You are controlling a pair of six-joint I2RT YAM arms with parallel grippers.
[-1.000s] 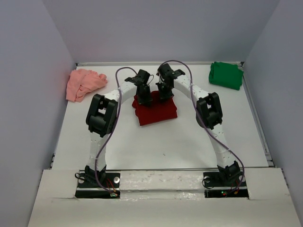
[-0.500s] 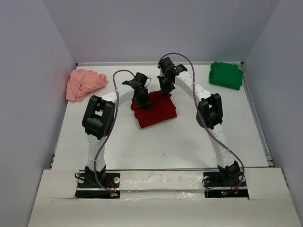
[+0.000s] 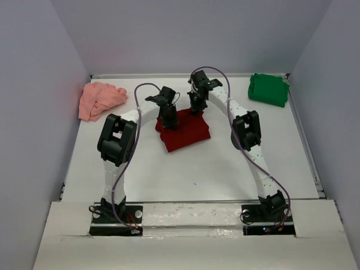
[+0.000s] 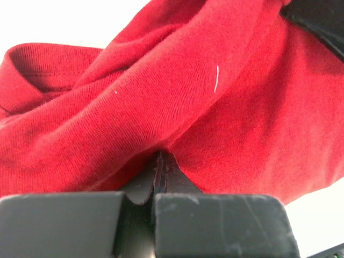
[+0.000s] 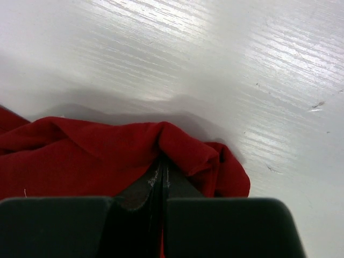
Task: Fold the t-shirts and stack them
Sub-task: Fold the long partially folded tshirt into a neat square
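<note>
One overhead cam, two super-close wrist cams

Top view sits high behind the arm bases, looking down and forward over the whole white surface (image 3: 197, 174). The wrist cams peer along the left pincer (image 4: 160, 158) and the right pincer (image 5: 161, 161), really tight. All three share the dark red t-shirt (image 3: 188, 135); the right one also catches bare surface beyond.

Both my arms arch forward, my left gripper (image 3: 169, 120) and right gripper (image 3: 195, 108) each pinched tight on the red t-shirt (image 3: 188, 135).
</note>
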